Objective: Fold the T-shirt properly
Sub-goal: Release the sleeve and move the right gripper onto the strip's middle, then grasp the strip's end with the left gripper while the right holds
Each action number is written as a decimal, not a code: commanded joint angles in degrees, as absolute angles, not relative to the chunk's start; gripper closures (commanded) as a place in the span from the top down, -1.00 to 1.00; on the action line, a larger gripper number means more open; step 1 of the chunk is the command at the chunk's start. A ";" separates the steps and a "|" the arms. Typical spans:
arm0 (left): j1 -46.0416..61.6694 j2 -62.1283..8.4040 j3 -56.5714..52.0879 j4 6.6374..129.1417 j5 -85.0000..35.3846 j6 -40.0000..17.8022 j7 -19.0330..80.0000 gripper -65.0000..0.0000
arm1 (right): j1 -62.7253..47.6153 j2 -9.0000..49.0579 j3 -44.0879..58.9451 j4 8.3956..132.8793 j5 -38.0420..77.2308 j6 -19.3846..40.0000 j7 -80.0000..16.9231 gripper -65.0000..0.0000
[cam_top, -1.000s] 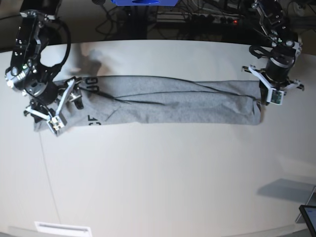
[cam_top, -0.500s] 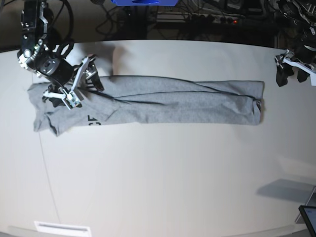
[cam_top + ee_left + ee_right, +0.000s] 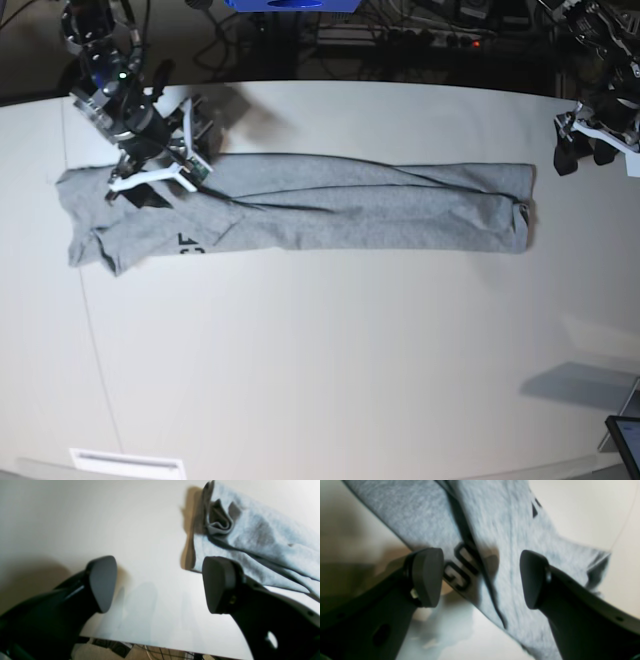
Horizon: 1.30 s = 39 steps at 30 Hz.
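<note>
The T-shirt [image 3: 330, 205] lies as a long grey band across the white table [image 3: 330, 370], black lettering showing near its left end [image 3: 190, 243]. My right gripper [image 3: 170, 160] hovers open over that left end; in its wrist view the right gripper [image 3: 481, 578] has grey cloth and black letters [image 3: 460, 570] below the gap, nothing pinched. My left gripper [image 3: 585, 152] hangs open beyond the shirt's right end, apart from it. In the left wrist view the left gripper [image 3: 160, 585] frames bare table, with the T-shirt [image 3: 250, 537] and its bunched end off to the upper right.
Cables and a power strip [image 3: 440, 40] run behind the table's far edge. A tablet corner [image 3: 625, 440] sits at the front right edge, a white label [image 3: 125, 462] at the front left. A thin line [image 3: 92, 330] runs down the left side of the table.
My left gripper has let go of the shirt's right end, opened and pulled away to the right. My right gripper has moved from the shirt's lower left corner toward the far edge.
</note>
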<state>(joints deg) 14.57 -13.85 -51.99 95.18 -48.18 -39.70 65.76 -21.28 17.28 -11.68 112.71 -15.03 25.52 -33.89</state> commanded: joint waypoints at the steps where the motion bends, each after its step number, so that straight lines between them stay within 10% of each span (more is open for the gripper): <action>1: 13.76 -15.52 -52.09 95.87 -49.54 -40.00 65.71 0.61 | -20.97 16.22 -12.35 113.71 -17.80 24.22 -32.57 0.40; 16: 2.95 -24.13 -43.12 82.51 -49.63 -40.00 69.93 0.60 | -21.85 6.73 -14.11 113.71 -25.45 23.96 -28.88 0.33; 21: 2.95 -24.04 -42.77 84.62 -49.19 -40.00 69.85 0.60 | -20.70 2.15 -14.55 113.71 -25.36 24.04 -28.70 -0.97; 39: 3.56 -23.43 -42.59 86.29 -41.45 -40.00 69.76 0.60 | -11.47 -3.12 -4.09 106.86 -5.05 30.81 -37.67 -1.00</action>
